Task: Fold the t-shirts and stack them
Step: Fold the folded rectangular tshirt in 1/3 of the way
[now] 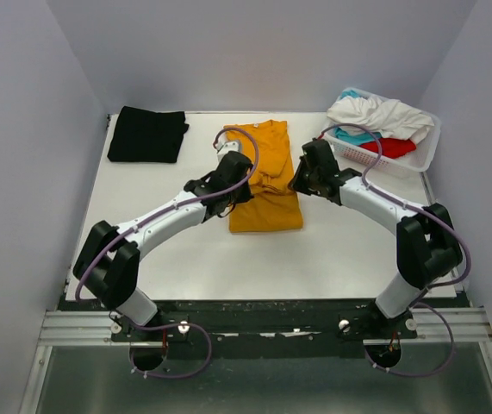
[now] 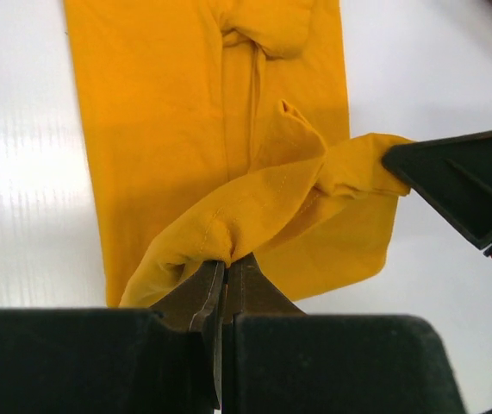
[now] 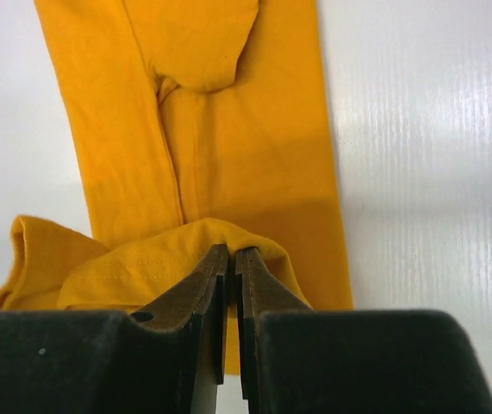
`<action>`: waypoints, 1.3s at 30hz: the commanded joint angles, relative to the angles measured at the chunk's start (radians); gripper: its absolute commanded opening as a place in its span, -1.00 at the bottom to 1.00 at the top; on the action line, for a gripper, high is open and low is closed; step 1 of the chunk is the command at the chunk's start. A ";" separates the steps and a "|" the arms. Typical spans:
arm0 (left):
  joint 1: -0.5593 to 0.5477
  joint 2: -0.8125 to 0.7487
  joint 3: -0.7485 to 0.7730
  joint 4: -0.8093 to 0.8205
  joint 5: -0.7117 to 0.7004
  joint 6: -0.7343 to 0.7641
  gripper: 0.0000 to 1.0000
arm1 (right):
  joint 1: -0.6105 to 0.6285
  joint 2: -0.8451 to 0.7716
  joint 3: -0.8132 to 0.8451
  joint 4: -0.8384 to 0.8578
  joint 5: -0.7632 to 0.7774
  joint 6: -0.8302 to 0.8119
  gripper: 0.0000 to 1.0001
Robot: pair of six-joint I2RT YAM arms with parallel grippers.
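Tabletop [image 1: 185,259]; bowed arms, left end effector [image 2: 227,260], right end effector [image 3: 233,252] on t-shirt [image 1: 267,211]

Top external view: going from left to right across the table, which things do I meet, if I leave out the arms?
black t-shirt → mustard-orange t-shirt → white lattice basket
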 commanded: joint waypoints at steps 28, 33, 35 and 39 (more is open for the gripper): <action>0.204 0.197 0.165 0.050 0.330 0.125 0.97 | -0.051 0.169 0.053 0.312 0.062 -0.023 1.00; 0.201 0.011 -0.113 0.176 0.394 0.029 0.97 | -0.052 -0.038 -0.162 0.306 0.043 0.007 1.00; 0.199 -0.052 -0.226 0.237 0.423 -0.017 0.97 | -0.051 -0.109 -0.239 0.298 0.017 0.034 1.00; 0.185 -0.125 -0.399 0.324 0.443 -0.084 0.97 | -0.051 -0.191 -0.336 0.298 -0.078 0.062 1.00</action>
